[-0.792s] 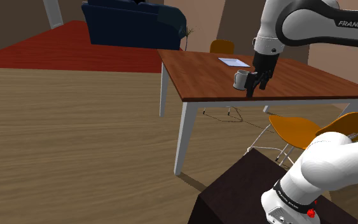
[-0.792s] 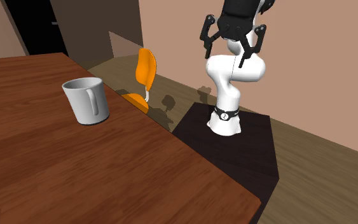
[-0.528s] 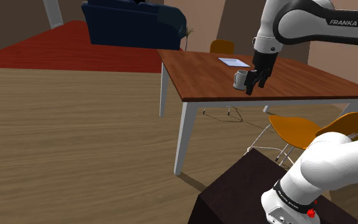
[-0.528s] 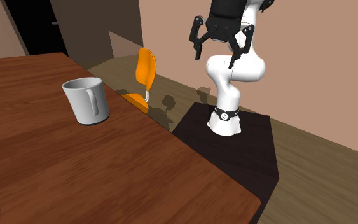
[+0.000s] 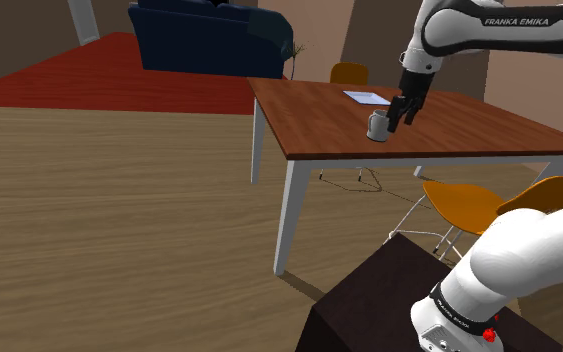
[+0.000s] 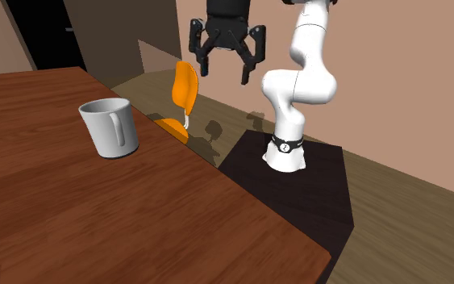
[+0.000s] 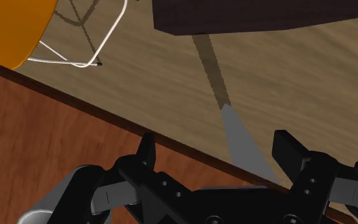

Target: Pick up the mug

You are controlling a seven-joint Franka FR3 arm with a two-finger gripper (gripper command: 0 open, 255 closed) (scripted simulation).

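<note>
While tool hangs (jaws apart), mug beside

The words FRANKA EMIKA stand in white letters on the dark upper link of the arm, high above the stand in the shoulder view. The black ring around the arm's base, just above the stand, carries small white print, too small to read. In the second exterior view its white mark is also unclear.
</note>
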